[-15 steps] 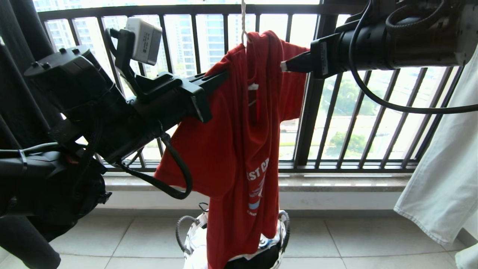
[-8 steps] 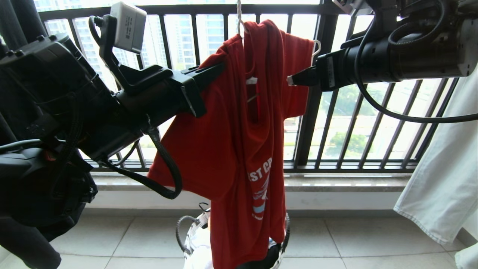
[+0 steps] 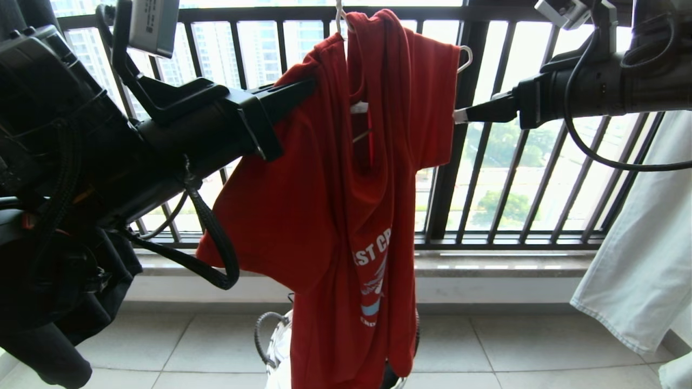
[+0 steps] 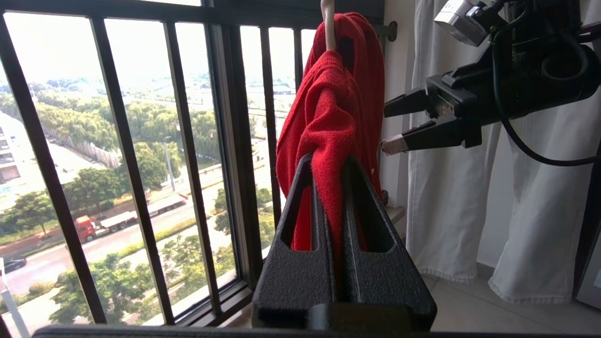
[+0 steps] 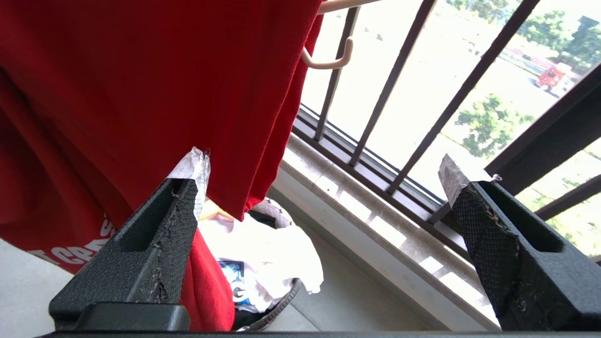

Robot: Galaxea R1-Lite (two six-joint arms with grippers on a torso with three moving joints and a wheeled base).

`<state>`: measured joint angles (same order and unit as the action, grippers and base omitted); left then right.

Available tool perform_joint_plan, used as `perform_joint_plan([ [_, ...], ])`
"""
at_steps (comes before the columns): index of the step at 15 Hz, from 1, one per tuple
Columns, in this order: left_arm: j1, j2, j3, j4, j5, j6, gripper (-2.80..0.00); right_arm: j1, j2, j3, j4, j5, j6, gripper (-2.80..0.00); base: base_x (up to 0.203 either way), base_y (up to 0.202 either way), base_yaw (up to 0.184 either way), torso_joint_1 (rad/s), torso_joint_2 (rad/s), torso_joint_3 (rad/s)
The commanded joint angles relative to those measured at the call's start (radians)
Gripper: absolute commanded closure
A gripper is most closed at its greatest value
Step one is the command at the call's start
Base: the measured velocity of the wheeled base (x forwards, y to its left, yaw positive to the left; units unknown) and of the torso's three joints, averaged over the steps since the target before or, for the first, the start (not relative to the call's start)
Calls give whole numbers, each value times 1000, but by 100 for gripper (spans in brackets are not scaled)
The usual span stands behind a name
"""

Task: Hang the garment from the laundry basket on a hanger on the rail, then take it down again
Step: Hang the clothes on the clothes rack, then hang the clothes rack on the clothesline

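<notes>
The red garment (image 3: 335, 189) hangs bunched on the off-white wire hanger (image 3: 465, 56), whose hook (image 3: 339, 16) runs up out of the head view. My left gripper (image 3: 308, 89) comes in from the left and is shut on a fold of the garment's shoulder (image 4: 328, 117). My right gripper (image 3: 459, 114) stands open just right of the sleeve, gripping nothing. In the right wrist view the sleeve's edge (image 5: 253, 141) hangs by one taped finger (image 5: 192, 169), and the hanger's bare end (image 5: 328, 61) pokes out above. The laundry basket (image 3: 265, 335) sits on the floor under the garment. The rail is out of view.
A black railing of vertical bars (image 3: 465, 162) and a stone sill (image 3: 486, 265) run close behind the garment. A pale curtain (image 3: 638, 243) hangs at the right. White and black clothes (image 5: 267, 253) lie in the basket. Tiled floor spreads below.
My right gripper has drawn back to the right, off the sleeve, baring the hanger's end. My left gripper has risen with the shoulder, and the garment and hanger sit higher.
</notes>
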<state>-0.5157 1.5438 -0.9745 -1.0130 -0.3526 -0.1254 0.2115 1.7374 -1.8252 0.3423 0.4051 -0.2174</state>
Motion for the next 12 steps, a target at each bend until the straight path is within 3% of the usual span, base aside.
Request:
perform_joint_plan([
  [1,0,-22,2,-6,-2,-10,0,-44,69,-28,-27,127,-15,-280,0,0,0,0,0,0],
  [6,6,-36,5,-6,-11,-27,0,-37,116,-46,-117,282,-14,-280,0,0,0,0,0,0],
  [10,8,-37,4,-7,-13,-37,0,7,119,-42,-115,291,-10,-280,0,0,0,0,0,0],
  [11,8,-37,5,-7,-13,-37,0,17,115,-42,-114,291,-8,0,0,0,0,0,0,0],
  [12,8,-36,3,-7,-13,-37,0,30,111,-40,-113,291,-4,0,0,0,0,0,0,0],
])
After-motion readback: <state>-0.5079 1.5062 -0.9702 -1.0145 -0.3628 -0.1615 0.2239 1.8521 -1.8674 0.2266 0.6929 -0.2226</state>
